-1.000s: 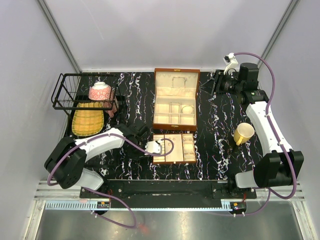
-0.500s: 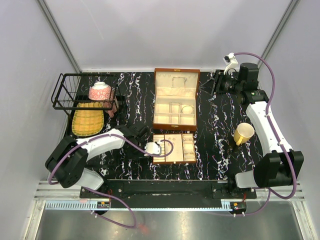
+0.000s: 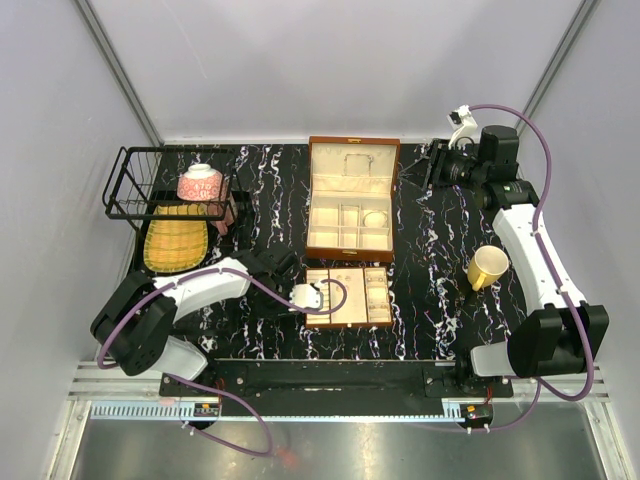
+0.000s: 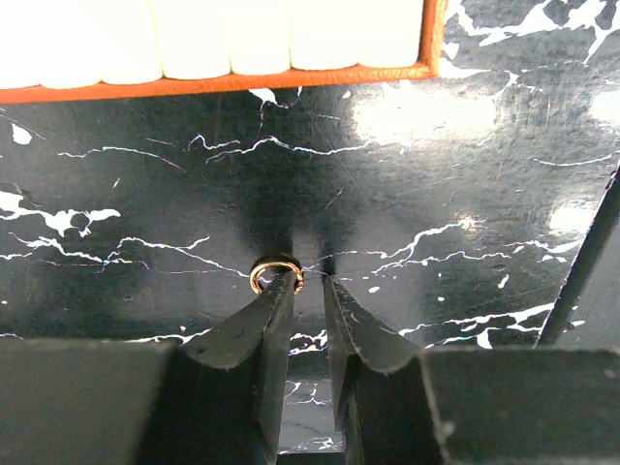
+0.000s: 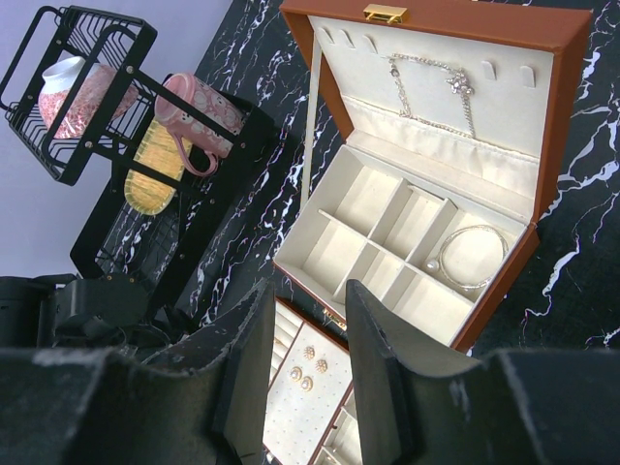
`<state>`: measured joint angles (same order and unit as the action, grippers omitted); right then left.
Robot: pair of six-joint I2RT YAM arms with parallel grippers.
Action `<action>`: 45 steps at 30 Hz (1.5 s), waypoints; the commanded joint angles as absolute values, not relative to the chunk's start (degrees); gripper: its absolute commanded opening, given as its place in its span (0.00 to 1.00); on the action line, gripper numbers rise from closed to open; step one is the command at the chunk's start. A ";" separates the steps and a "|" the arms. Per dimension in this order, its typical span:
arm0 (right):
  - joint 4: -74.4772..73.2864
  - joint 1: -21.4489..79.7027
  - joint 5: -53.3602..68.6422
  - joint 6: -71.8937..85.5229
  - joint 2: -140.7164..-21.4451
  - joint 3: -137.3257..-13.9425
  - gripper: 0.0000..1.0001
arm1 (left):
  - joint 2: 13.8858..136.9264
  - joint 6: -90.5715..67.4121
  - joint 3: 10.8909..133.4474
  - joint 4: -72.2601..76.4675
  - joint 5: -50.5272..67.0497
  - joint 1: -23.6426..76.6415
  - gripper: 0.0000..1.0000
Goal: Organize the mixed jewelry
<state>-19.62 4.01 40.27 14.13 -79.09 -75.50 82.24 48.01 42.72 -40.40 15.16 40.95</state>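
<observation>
My left jaws stand narrowly apart, holding nothing. The small gold metal ring [image 4: 276,274] lies flat on the black marble counter [image 4: 465,194] by its near edge, touching one fingertip [image 4: 279,293], beside the gap. My right jaws, apart, hang far off.

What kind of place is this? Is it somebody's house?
Probably not a house; more likely a robot test booth. Plain grey walls close in a black marble table, a left arm and right arm are bolted at its near edge, and a brown jewelry box sits open.
</observation>
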 commanded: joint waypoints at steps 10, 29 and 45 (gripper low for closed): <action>-17.93 3.78 41.57 13.54 -76.90 -75.15 0.42 | 82.62 48.60 42.98 -37.53 14.77 41.31 0.26; -17.67 3.69 41.57 13.36 -77.08 -74.79 0.41 | 78.84 48.16 43.42 -37.97 14.77 41.31 0.28; -17.84 3.78 41.57 13.53 -76.73 -74.80 0.41 | 80.59 48.69 42.98 -36.91 13.71 41.31 0.29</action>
<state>-19.59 4.01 40.25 14.13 -78.94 -74.63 79.99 48.01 42.72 -38.89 14.39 41.04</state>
